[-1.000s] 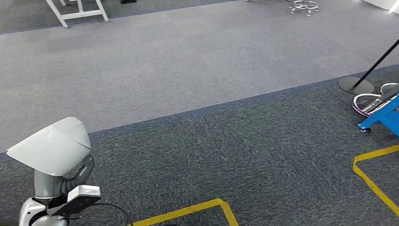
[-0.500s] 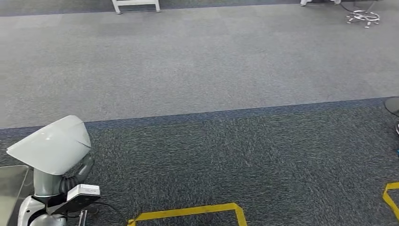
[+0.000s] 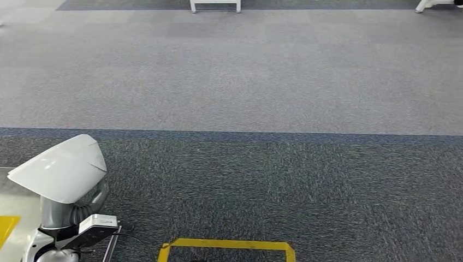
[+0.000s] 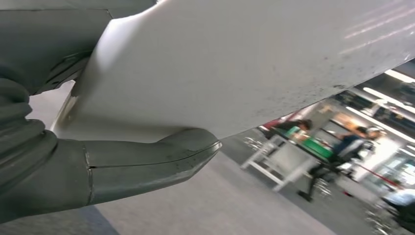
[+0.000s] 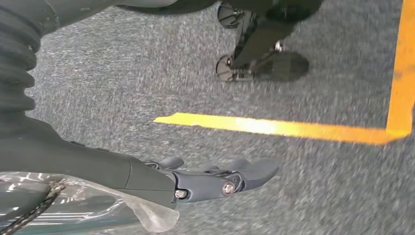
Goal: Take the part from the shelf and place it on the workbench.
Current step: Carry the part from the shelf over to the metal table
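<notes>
The part [image 3: 60, 170] is a large white wedge-shaped shell at the lower left of the head view. My left hand [image 3: 90, 202] holds it from below, raised over the carpet. In the left wrist view the part [image 4: 254, 63] is a broad white surface, and the thick grey thumb [image 4: 147, 164] presses against its lower edge. My right hand [image 5: 215, 178] hangs low over the dark carpet, fingers stretched out and holding nothing.
Dark carpet lies below me and lighter grey carpet [image 3: 245, 76] beyond. A yellow tape rectangle [image 3: 226, 244] marks the floor near my feet. A pale flat surface [image 3: 11, 215] with a yellow patch enters at the left edge. White table legs [image 3: 215, 6] stand far ahead.
The camera has turned left, so the whole floor scene has slid to the right. The blue cart and black stand have left the picture. The part stays in my left hand.
</notes>
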### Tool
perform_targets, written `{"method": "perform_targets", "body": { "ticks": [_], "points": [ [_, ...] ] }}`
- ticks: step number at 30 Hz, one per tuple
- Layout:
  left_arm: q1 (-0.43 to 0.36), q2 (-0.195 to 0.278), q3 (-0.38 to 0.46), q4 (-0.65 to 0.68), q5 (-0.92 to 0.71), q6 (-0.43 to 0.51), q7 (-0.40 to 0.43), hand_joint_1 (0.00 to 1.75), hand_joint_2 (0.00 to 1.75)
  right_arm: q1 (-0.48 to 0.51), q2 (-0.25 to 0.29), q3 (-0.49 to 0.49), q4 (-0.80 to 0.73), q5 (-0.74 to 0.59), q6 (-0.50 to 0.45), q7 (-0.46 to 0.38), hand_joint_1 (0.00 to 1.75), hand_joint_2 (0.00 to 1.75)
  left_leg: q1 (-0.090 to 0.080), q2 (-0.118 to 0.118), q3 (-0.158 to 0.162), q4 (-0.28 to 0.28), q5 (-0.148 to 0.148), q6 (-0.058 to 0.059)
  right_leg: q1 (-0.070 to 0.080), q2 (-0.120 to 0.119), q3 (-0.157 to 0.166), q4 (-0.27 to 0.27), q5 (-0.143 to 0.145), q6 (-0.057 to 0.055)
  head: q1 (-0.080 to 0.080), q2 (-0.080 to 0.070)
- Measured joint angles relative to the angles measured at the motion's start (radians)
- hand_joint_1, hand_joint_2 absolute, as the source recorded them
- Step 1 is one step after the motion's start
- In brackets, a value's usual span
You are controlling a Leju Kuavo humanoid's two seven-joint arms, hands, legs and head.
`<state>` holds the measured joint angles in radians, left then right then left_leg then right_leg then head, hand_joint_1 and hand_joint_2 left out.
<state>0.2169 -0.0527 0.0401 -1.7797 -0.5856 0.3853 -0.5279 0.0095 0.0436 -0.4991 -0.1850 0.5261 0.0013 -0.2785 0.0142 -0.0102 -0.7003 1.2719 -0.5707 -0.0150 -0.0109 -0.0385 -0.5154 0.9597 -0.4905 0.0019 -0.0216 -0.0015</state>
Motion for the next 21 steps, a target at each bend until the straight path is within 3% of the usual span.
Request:
{"method": "perform_targets", "body": {
  "ticks": [1, 3, 5, 8, 10, 12, 13, 14, 15, 16, 18, 20, 21],
  "points": [
    [0.000, 0.000, 0.000, 0.000, 0.000, 0.000, 0.000, 1.75, 1.75, 0.000, 0.000, 0.000, 0.000, 0.000, 0.000, 0.000, 0.00, 1.75, 0.005, 0.005, 0.020, -0.041, 0.030, -0.005, -0.001, -0.011, 0.003, 0.001, -0.003, 0.004, 0.000, 0.000],
    [0.000, 0.000, 0.000, 0.000, 0.000, 0.000, 0.000, 1.75, 1.75, -0.001, 0.000, 0.000, 0.000, 0.000, 0.000, 0.000, 0.00, 1.75, 0.007, 0.038, 0.087, -0.172, 0.090, -0.011, -0.001, -0.030, 0.010, 0.004, -0.011, 0.015, -0.001, 0.000],
    [-0.001, 0.000, 0.000, 0.000, 0.000, 0.000, 0.000, 1.75, 1.75, -0.003, 0.000, 0.000, 0.000, 0.000, 0.000, 0.000, 0.00, 1.75, 0.003, 0.063, 0.122, -0.246, 0.106, 0.000, 0.004, -0.045, 0.012, 0.011, -0.019, 0.028, -0.001, 0.000],
    [0.002, 0.002, 0.001, 0.000, 0.000, 0.000, 0.000, 1.75, 1.75, -0.006, 0.000, 0.000, 0.000, 0.000, 0.000, 0.000, 0.00, 1.75, -0.004, 0.044, 0.118, -0.252, 0.102, 0.029, 0.001, -0.062, 0.013, 0.015, -0.028, 0.044, 0.002, 0.000],
    [0.000, 0.003, 0.001, -0.001, 0.000, 0.000, 0.000, 1.75, 1.75, -0.008, 0.000, 0.000, 0.000, 0.000, 0.000, 0.000, 0.00, 1.75, -0.004, 0.028, 0.119, -0.256, 0.106, 0.045, -0.004, -0.029, -0.006, 0.058, -0.061, 0.052, 0.005, 0.000],
    [-0.002, 0.003, 0.000, -0.001, -0.001, 0.000, 0.000, 1.75, 1.75, -0.006, 0.001, 0.000, 0.000, 0.000, 0.000, 0.000, 0.00, 1.75, -0.006, 0.014, 0.118, -0.256, 0.107, 0.055, -0.005, 0.017, -0.069, 0.183, -0.123, 0.051, 0.009, 0.000],
    [-0.002, 0.003, 0.000, -0.001, -0.001, 0.000, 0.000, 1.75, 1.75, -0.003, 0.001, 0.000, 0.000, 0.000, 0.001, 0.000, 0.00, 1.75, -0.009, 0.006, 0.118, -0.256, 0.107, 0.058, -0.005, 0.027, -0.105, 0.252, -0.147, 0.049, 0.010, 0.000],
    [-0.002, 0.003, 0.000, -0.001, -0.001, 0.000, 0.000, 1.75, 1.75, -0.001, 0.001, 0.000, 0.000, 0.000, 0.001, 0.000, 0.00, 1.75, -0.012, -0.002, 0.118, -0.256, 0.107, 0.059, -0.004, 0.033, -0.134, 0.300, -0.156, 0.046, 0.010, 0.000],
    [-0.001, 0.003, 0.000, -0.001, -0.001, 0.000, 0.000, 1.75, 1.75, 0.001, 0.001, 0.000, 0.000, 0.000, 0.000, 0.000, 0.00, 1.75, -0.014, -0.010, 0.119, -0.255, 0.106, 0.060, -0.003, 0.035, -0.147, 0.312, -0.145, 0.043, 0.010, 0.000],
    [-0.001, 0.003, 0.000, -0.001, -0.001, 0.000, 0.000, 1.75, 1.75, 0.002, 0.001, 0.000, 0.000, 0.000, 0.000, 0.000, 0.00, 1.75, -0.016, -0.017, 0.120, -0.255, 0.106, 0.060, -0.001, 0.036, -0.139, 0.282, -0.116, 0.038, 0.010, 0.000],
    [-0.001, 0.003, 0.000, -0.001, -0.001, 0.000, 0.000, 1.75, 1.75, 0.000, 0.001, 0.000, 0.000, 0.000, 0.000, 0.000, 0.00, 1.75, -0.019, -0.027, 0.123, -0.255, 0.105, 0.059, 0.003, 0.046, -0.086, 0.151, -0.042, 0.025, 0.010, 0.000],
    [-0.001, 0.003, 0.000, -0.001, -0.001, 0.000, 0.000, 1.75, 1.75, -0.003, 0.001, 0.000, 0.000, 0.000, 0.000, 0.000, 0.00, 1.75, -0.022, -0.035, 0.121, -0.253, 0.105, 0.054, 0.007, 0.057, -0.040, 0.053, -0.009, 0.019, 0.009, 0.000],
    [-0.001, 0.003, 0.000, -0.001, -0.001, 0.000, 0.000, 1.75, 1.75, -0.004, 0.001, 0.000, 0.000, 0.000, 0.000, 0.000, 0.00, 1.75, -0.023, -0.037, 0.118, -0.251, 0.104, 0.053, 0.007, 0.060, -0.032, 0.038, -0.010, 0.021, 0.009, 0.000]
  ]
}}
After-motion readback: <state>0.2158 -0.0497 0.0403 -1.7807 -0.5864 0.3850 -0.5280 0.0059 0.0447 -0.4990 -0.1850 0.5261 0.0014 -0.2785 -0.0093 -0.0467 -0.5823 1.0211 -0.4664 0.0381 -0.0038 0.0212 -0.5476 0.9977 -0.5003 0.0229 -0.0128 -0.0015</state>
